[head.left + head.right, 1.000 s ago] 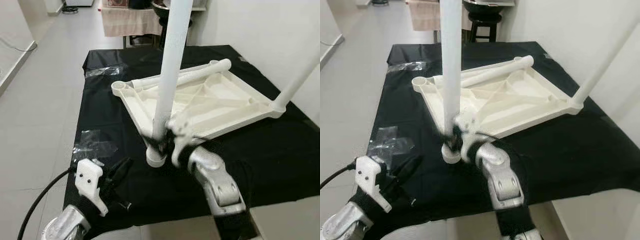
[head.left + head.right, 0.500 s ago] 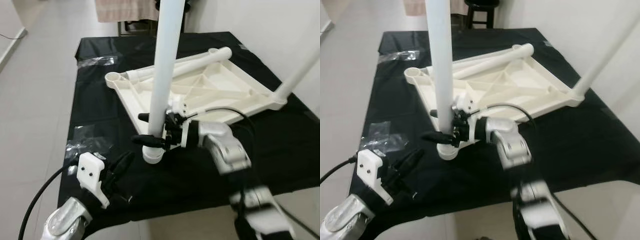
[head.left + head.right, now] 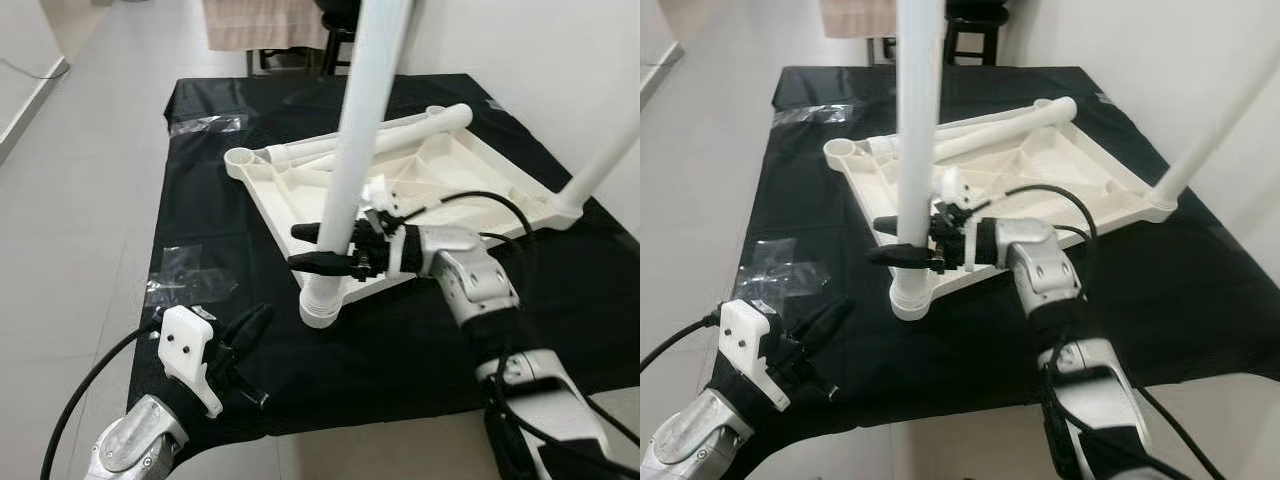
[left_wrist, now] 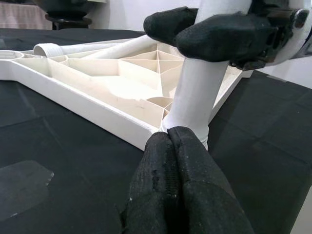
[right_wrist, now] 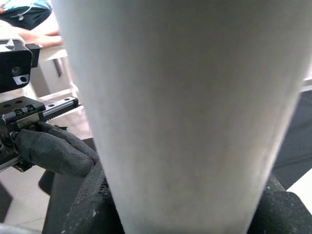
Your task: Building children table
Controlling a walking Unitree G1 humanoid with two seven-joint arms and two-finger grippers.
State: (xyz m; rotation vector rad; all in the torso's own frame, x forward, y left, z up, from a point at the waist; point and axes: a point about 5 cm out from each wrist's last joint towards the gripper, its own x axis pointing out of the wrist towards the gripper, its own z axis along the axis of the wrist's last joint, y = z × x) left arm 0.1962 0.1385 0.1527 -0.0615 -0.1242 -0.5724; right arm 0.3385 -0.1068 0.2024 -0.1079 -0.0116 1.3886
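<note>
Seating a leg in the near corner of the upturned tabletop.
My left tool (image 3: 245, 335) idles clenched by the counter (image 3: 200, 220) edge; my right tool (image 3: 320, 248) grips the white leg (image 3: 345, 190), which I judge needs holding plumb and pressing down; the ribbed cream tabletop (image 3: 450, 185) lies mid-counter.

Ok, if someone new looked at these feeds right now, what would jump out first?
The tall white leg standing up from the near corner of the upturned tabletop, with the right gripper clamped around it low down. Next, the black cloth under everything, a second leg rising at the tabletop's right corner and a third lying along its far edge. The left gripper hangs idle near the cloth's front edge.
</note>
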